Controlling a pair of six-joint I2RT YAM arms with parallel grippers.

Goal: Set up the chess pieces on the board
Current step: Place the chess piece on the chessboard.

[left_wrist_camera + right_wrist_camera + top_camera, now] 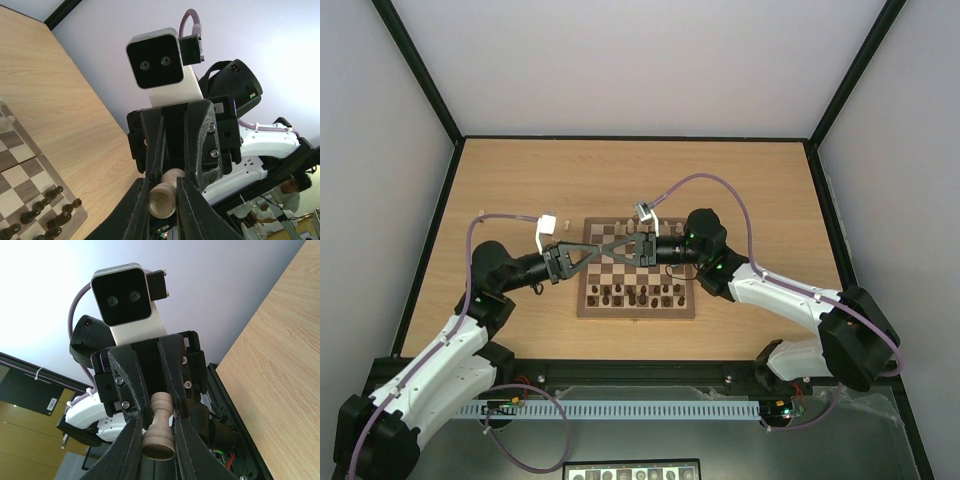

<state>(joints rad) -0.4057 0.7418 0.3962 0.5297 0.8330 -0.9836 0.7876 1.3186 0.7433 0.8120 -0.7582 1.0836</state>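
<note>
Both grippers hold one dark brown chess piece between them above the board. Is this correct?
No. The chess piece held between the left gripper and right gripper above the board is pale cream, not dark brown; the right wrist view shows it.

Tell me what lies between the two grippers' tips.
One pale chess piece, gripped by both left gripper and right gripper; both wrist views show it.

**Surface finishes**

Desk: pale wood-grain, matt. Board: wood, light and dark checks, faint satin sheen. Chess piece between the jaws: pale turned wood, smooth. Jaws: matt black plastic, finely ridged. Camera housing: smooth white plastic, glossy black face.
</note>
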